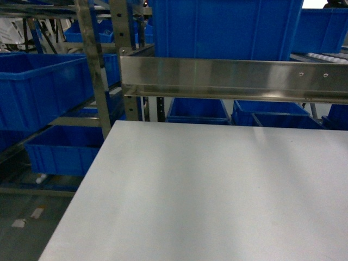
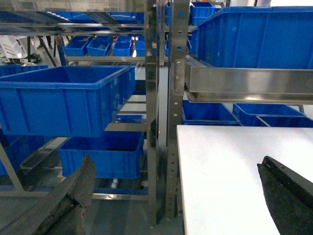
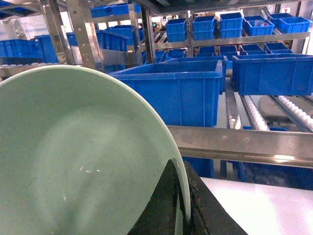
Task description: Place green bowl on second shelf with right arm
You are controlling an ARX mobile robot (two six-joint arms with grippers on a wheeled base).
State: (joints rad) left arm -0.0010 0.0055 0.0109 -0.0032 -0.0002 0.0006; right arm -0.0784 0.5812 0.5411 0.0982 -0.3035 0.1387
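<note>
The green bowl (image 3: 73, 156) fills the left of the right wrist view, tilted on edge with its glossy inside facing the camera. My right gripper (image 3: 178, 162) is shut on the bowl's rim, one dark finger inside and one outside. Beyond it runs the steel front rail of a shelf (image 3: 244, 142) above the white table (image 3: 264, 205); which shelf is the second one I cannot tell. My left gripper (image 2: 176, 164) stands open and holds nothing, beside the table's left edge. In the head view neither gripper nor the bowl shows.
A large blue bin (image 1: 223, 27) sits on the shelf behind the steel rail (image 1: 234, 76). More blue bins (image 1: 43, 92) fill the racks at left and behind. Steel uprights (image 2: 173, 122) stand at the corner of the white table (image 1: 217, 190).
</note>
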